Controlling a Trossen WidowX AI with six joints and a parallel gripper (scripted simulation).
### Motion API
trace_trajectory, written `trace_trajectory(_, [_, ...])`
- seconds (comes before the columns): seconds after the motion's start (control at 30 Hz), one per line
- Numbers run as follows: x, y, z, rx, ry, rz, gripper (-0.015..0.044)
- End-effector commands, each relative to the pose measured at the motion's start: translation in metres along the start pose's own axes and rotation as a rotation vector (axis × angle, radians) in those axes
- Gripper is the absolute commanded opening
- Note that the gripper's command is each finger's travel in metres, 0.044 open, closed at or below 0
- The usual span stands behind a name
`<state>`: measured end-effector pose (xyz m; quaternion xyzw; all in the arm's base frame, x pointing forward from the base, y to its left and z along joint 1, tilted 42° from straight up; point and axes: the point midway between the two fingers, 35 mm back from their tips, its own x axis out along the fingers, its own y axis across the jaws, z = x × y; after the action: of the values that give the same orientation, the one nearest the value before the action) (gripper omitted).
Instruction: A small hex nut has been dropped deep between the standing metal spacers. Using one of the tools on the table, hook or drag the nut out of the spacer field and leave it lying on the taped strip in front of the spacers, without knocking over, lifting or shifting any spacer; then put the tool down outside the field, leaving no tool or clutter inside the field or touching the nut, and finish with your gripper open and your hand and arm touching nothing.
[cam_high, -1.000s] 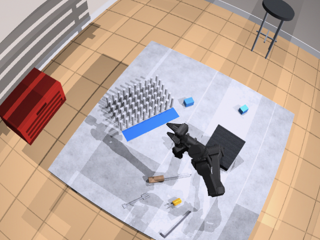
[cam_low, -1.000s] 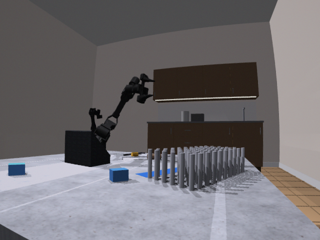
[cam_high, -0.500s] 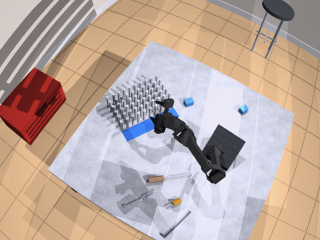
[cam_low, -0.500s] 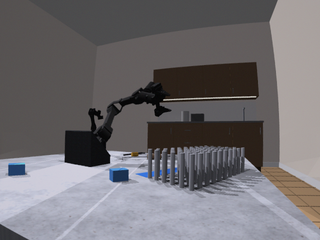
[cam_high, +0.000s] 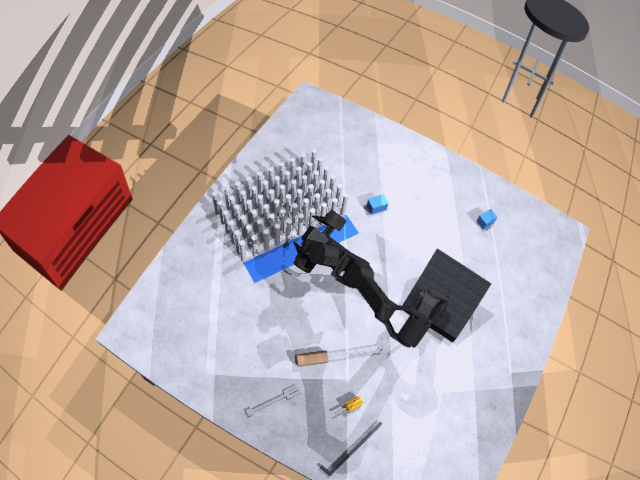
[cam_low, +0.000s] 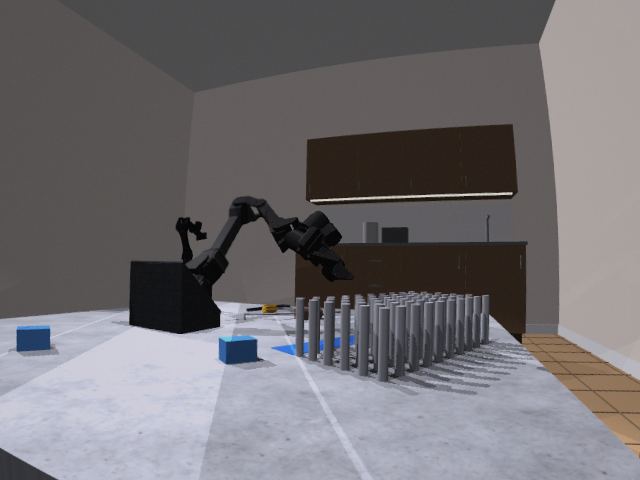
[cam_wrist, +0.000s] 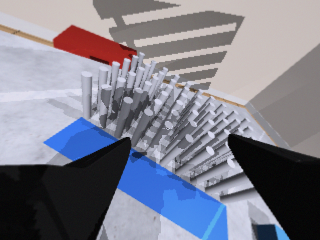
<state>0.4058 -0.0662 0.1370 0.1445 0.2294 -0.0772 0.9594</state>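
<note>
The standing metal spacers (cam_high: 241, 250) (cam_low: 383, 343) (cam_wrist: 86, 95) form a dense upright field. The blue taped strip (cam_high: 271, 263) (cam_low: 283, 348) (cam_wrist: 150, 181) lies along its front. I cannot make out the nut among the spacers. My gripper (cam_high: 306, 232) (cam_low: 343, 275) (cam_wrist: 178, 140) is open and empty, in the air above the strip and the field's front edge. A wooden-handled tool (cam_high: 311, 358), a grey tool with a forked end (cam_high: 268, 401), a yellow-handled tool (cam_high: 354, 403) (cam_low: 269, 308) and a dark L-shaped hook (cam_high: 353, 450) lie on the table.
One blue block (cam_high: 377, 204) (cam_low: 237, 349) lies beside the field and another blue block (cam_high: 486, 219) (cam_low: 33, 338) lies farther off. The arm's black base block (cam_high: 462, 289) (cam_low: 155, 297) stands on the table. A red cabinet (cam_high: 67, 206) (cam_wrist: 90, 45) stands beyond the table edge.
</note>
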Motion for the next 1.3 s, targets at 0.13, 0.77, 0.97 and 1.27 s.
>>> trace_trajectory(0.13, [0.003, 0.003, -0.005, 0.030, -0.003, -0.006, 0.0440])
trace_trajectory(0.77, [0.003, 0.003, -0.005, 0.030, -0.003, -0.006, 0.0440])
trace_trajectory(0.97, [0.003, 0.003, -0.005, 0.030, -0.003, -0.006, 0.0440])
trace_trajectory(1.27, [-0.007, 0.078, -0.010, 0.599, 0.222, 0.071, 0.0440])
